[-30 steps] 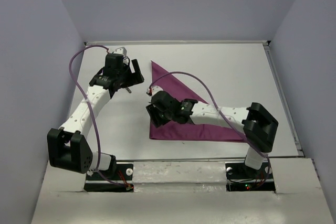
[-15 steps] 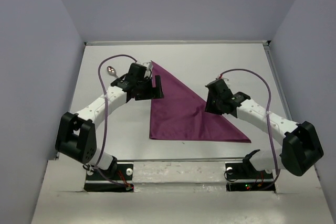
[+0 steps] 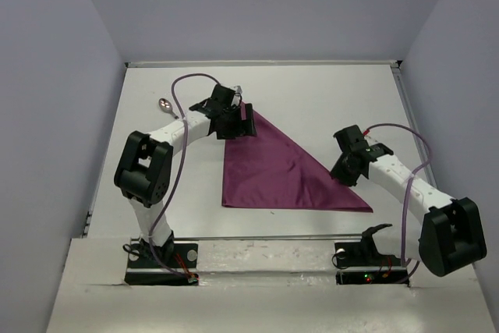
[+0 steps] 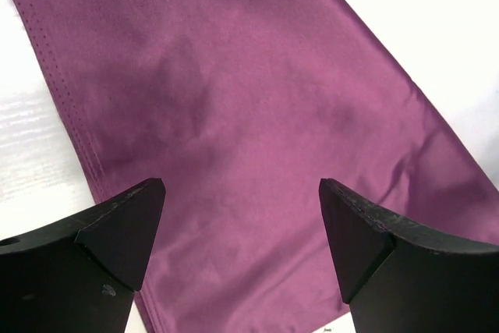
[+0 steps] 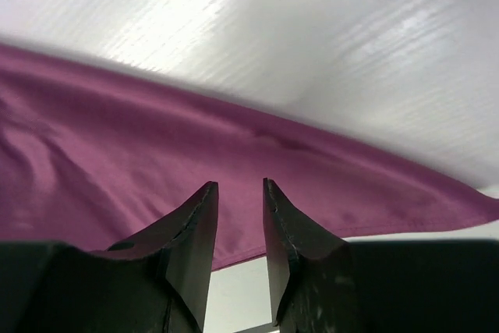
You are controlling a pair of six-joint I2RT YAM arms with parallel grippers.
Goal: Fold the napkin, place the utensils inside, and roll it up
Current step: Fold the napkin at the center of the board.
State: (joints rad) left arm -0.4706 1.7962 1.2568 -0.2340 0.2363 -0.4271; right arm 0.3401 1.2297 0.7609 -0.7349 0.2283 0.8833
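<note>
The plum-purple napkin [image 3: 265, 173] lies flat on the white table, folded into a triangle with its long edge running from far left to near right. My left gripper [image 3: 237, 121] hovers over the napkin's far corner, jaws wide open and empty. The cloth [image 4: 249, 99] fills the left wrist view beneath the gripper [image 4: 242, 193]. My right gripper [image 3: 344, 172] is at the napkin's right slanted edge. Its jaws [image 5: 240, 185] stand a narrow gap apart with nothing between them, just above the cloth [image 5: 117, 161]. A grey metal spoon [image 3: 165, 104] lies on the table at the far left, its bowl and part of its handle showing.
The white table [image 3: 343, 99] has a raised rim at the back and along the right side. Purple cables loop over both arms. Grey walls stand close on the left and right.
My right arm has swung from the napkin's left middle across to its right edge. My left arm has moved from left of the napkin to over its far corner. The napkin has not shifted.
</note>
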